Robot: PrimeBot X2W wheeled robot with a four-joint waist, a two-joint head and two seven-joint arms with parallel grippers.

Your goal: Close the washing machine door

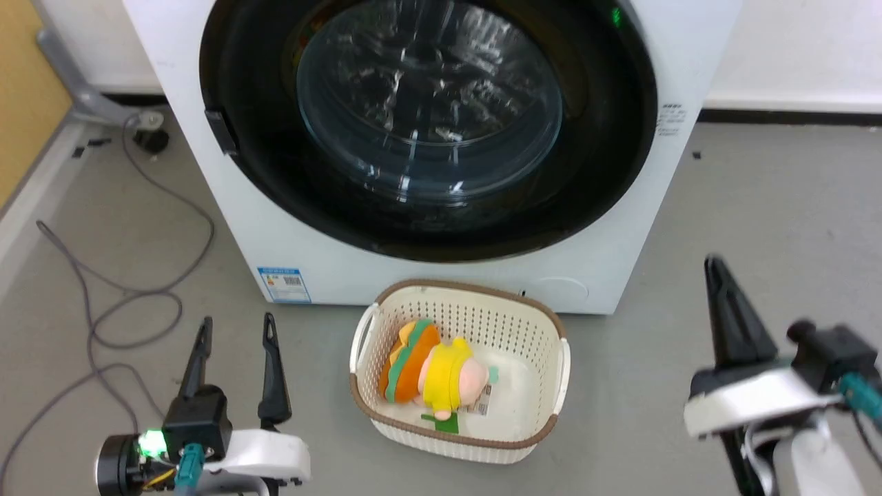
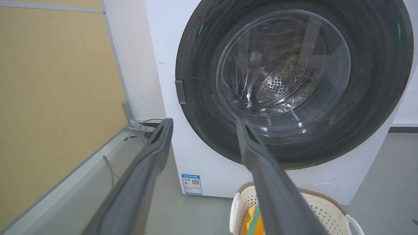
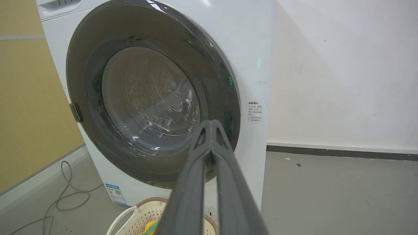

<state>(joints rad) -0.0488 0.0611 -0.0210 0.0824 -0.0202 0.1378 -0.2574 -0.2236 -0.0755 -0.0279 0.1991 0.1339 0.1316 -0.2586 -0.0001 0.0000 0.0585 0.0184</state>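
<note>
The washing machine (image 1: 441, 282) stands white before me, a blue label (image 1: 284, 284) low on its front. Its door (image 1: 262, 158), round, glossy black with a bulging glass window, lies flat against the machine's front; a small handle (image 1: 220, 131) sits on the door's left rim. The same door (image 2: 202, 98) (image 3: 85, 85) shows in both wrist views, with the steel drum seen through the glass. My left gripper (image 1: 234, 327) is open at the lower left, well short of the machine. My right gripper (image 1: 713, 265) is shut on nothing at the lower right, clear of the door.
A cream perforated basket (image 1: 551, 331) holding a yellow and orange plush toy (image 1: 431, 372) sits on the grey floor right in front of the machine. Grey cables (image 1: 138, 296) loop on the floor at the left, beside a yellow panel (image 1: 24, 89). A white wall (image 3: 343, 71) rises at the right.
</note>
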